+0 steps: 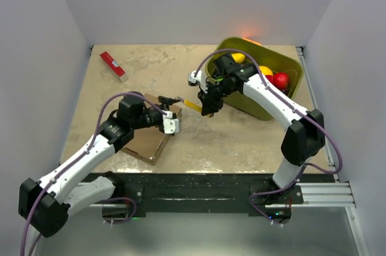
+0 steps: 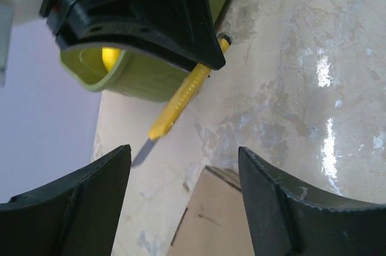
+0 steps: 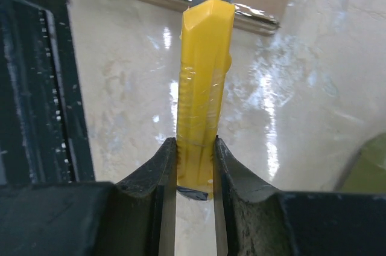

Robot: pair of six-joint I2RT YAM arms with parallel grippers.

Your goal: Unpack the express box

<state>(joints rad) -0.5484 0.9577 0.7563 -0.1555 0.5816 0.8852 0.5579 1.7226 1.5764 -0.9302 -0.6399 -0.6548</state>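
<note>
At the far left of the table (image 1: pixel 241 138), around 10 o'clock in the overhead view, a small red-and-grey object (image 1: pixel 113 66) lies well apart from the work. Right of it the express box (image 1: pixel 148 145) sits flat and closed at left of centre, half hidden under the left arm; its long axis seems to run roughly from 7 to 1 o'clock, though the arm covers too much to be sure. The left gripper (image 1: pixel 170 101) hovers over the box's far right corner with its fingers (image 2: pixel 78 201) spread apart and nothing between them, and it is the nearer of the two to the cardboard.

Just beside that corner, at about 3 o'clock from it, a yellow utility knife (image 1: pixel 192 104) points toward 10 o'clock, its grey blade aimed at the box edge. The right gripper (image 3: pixel 196 147) has its fingers clamped on the knife's handle, and the box lies at about 8 o'clock from it.

The left fingers stand close to the blade's path and look likely to crowd any cut. Farther right, at 2 o'clock, an olive-green tub (image 1: pixel 278 57) holds yellow and red fruit (image 1: pixel 280 80), behind the right arm and clear of the cut line.
</note>
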